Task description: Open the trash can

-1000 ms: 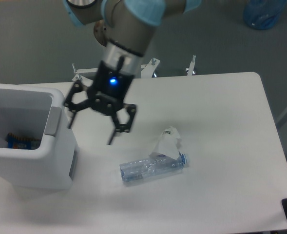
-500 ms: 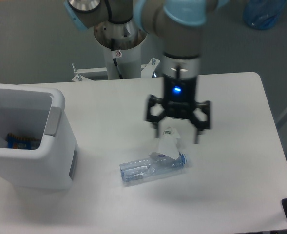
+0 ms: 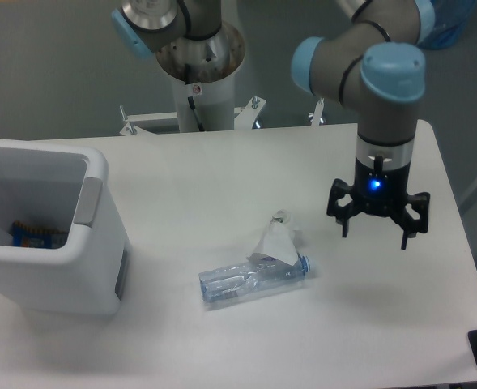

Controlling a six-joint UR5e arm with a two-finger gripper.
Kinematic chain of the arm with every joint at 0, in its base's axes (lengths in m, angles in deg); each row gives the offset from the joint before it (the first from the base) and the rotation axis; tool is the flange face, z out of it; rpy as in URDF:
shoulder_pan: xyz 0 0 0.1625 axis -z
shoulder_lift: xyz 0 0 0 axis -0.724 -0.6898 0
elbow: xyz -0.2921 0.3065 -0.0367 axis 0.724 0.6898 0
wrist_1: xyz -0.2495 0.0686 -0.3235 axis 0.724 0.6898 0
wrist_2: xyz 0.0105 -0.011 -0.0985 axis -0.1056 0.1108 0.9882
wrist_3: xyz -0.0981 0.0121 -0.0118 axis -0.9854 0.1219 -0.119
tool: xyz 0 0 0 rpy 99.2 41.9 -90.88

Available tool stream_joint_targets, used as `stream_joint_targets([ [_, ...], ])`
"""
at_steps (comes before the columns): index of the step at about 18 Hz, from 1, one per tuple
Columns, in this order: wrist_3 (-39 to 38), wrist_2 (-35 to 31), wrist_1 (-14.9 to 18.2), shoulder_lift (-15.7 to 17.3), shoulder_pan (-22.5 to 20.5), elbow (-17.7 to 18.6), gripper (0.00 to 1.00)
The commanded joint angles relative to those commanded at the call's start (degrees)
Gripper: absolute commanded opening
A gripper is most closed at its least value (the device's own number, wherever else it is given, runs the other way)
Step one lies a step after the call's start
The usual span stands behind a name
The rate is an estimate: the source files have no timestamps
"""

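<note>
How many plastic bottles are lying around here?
1 on the table: a crushed clear plastic bottle lying on its side near the middle, right of the open trash can. Something dark sits inside the can, too small to identify.

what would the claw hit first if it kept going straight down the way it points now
Most likely bare white table top: the open black claw points down with nothing under it, right of the crushed clear plastic bottle, though depth is unclear.
</note>
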Motion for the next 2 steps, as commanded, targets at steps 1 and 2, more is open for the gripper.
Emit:
stream_joint_targets([
  [1, 0.18, -0.09, 0.18, 0.0, 0.0, 0.09, 1.0],
  [2, 0.19, -0.26, 0.18, -0.09, 0.0, 0.17, 1.0],
])
